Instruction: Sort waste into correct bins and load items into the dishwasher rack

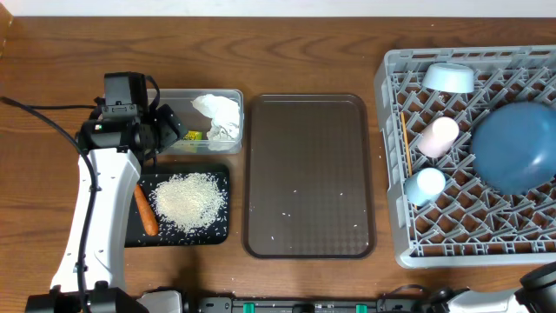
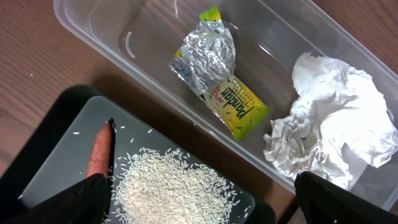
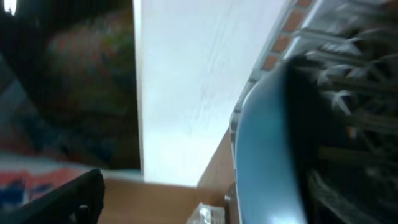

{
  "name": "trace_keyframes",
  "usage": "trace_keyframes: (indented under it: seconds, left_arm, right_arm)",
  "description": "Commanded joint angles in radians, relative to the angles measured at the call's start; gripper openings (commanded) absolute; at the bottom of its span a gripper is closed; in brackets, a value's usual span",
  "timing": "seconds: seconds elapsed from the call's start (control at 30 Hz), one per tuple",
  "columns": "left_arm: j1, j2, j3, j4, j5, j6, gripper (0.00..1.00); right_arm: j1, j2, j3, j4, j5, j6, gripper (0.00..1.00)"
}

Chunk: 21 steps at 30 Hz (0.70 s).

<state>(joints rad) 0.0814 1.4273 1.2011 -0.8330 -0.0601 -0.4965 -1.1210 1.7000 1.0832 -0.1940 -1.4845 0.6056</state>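
Note:
My left gripper (image 1: 170, 130) (image 2: 202, 208) hangs open over the border between the clear tub (image 1: 178, 103) and the black tray (image 1: 219, 228), nothing between its fingers. In the tub lie crumpled white paper (image 2: 329, 137) and a foil wrapper (image 2: 217, 74). On the black tray are rice grains (image 2: 168, 186) and a carrot (image 2: 98, 152). The grey rack (image 1: 391, 96) holds the dark blue plate (image 1: 517, 146), pink cup (image 1: 437, 136), light blue cup (image 1: 426, 184), bowl (image 1: 449, 77) and chopsticks (image 1: 406, 143). My right gripper (image 3: 205, 210) is open beside the plate (image 3: 267, 155), gripping nothing; only one of its fingers (image 3: 74, 199) shows, and that view is blurred.
A large brown tray (image 1: 308, 174) with a few stray grains lies between the bins and the rack. The left arm (image 1: 95, 209) stretches along the table's left side. A piece of the right arm (image 1: 540, 285) shows at the bottom right corner.

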Motion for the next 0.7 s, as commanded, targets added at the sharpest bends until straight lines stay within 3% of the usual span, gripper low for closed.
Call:
trace_keyframes:
  seconds: [0.0, 0.23, 0.37, 0.5, 0.67]
  left_arm:
    - [0.003, 0.003, -0.004, -0.003, -0.019, 0.006, 0.98]
    - [0.003, 0.003, -0.004, -0.003, -0.019, 0.006, 0.98]
    - [0.003, 0.003, -0.004, -0.003, -0.019, 0.006, 0.98]
    - [0.003, 0.003, -0.004, -0.003, -0.019, 0.006, 0.98]
    - [0.003, 0.003, -0.004, -0.003, -0.019, 0.006, 0.98]
  right_arm:
    - [-0.040, 0.000, -0.003, 0.000, 0.032, 0.056, 0.99]
    - [-0.061, 0.000, -0.003, 0.005, 0.168, 0.056, 0.99]
    - [-0.053, -0.001, -0.002, 0.125, 0.106, 0.102, 0.99]
    - [-0.013, -0.001, -0.002, 0.553, -0.033, 0.401, 0.99]
    - [0.155, -0.001, 0.000, 1.474, -0.076, 1.043, 0.99]
